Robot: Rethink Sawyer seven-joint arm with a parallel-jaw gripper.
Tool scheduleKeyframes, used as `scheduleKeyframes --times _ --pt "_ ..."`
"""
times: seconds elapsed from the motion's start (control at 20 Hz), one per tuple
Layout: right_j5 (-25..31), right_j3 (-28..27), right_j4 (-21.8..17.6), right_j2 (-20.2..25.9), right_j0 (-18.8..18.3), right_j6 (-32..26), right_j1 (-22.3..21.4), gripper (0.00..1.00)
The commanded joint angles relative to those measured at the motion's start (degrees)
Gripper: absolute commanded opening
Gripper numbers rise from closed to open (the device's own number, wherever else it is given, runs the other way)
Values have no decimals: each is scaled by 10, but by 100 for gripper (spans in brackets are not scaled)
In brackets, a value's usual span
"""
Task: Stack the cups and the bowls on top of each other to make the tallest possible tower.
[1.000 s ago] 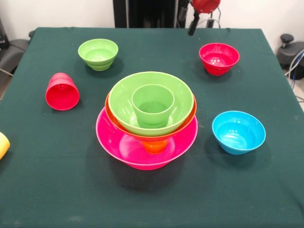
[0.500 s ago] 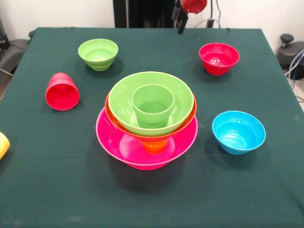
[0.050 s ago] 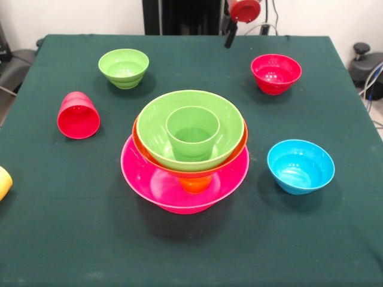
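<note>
- Front view: the tower (image 3: 185,158) stands mid-table, the pink bowl (image 3: 143,179) as its base, an orange cup (image 3: 195,184) in it, then the large orange bowl (image 3: 139,139), the large green bowl (image 3: 157,119) and the green cup (image 3: 192,133) upright inside.
- Loose pieces: the small green bowl (image 3: 124,67) near the far left corner, the small red bowl (image 3: 276,73) near the far right corner, the small blue bowl (image 3: 300,165) by the right edge, the red cup (image 3: 78,115) on its side near the left edge, the yellow cup (image 3: 3,182) cut off at the left edge.
- The gripper (image 3: 229,37) hangs at the far edge; whether it is open or closed cannot be told.
- Change: over the last second it slid left from above the small red bowl, then nearly stopped. No piece moved, so the tower has gained nothing; five pieces remain.
</note>
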Motion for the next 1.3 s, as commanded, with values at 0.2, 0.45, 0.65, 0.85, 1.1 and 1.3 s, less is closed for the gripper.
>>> scheduleKeyframes --times 0.2,0.45,0.65,0.85,1.1,1.3 --pt "-31 3 66 81 35 164 67 100" --pt "-48 15 79 101 38 162 66 100" --pt "-59 25 90 108 44 165 61 100" --pt "-57 20 99 110 52 165 63 100" --pt "-42 -5 107 95 77 178 85 100" --pt "-17 -22 120 86 102 196 93 100"
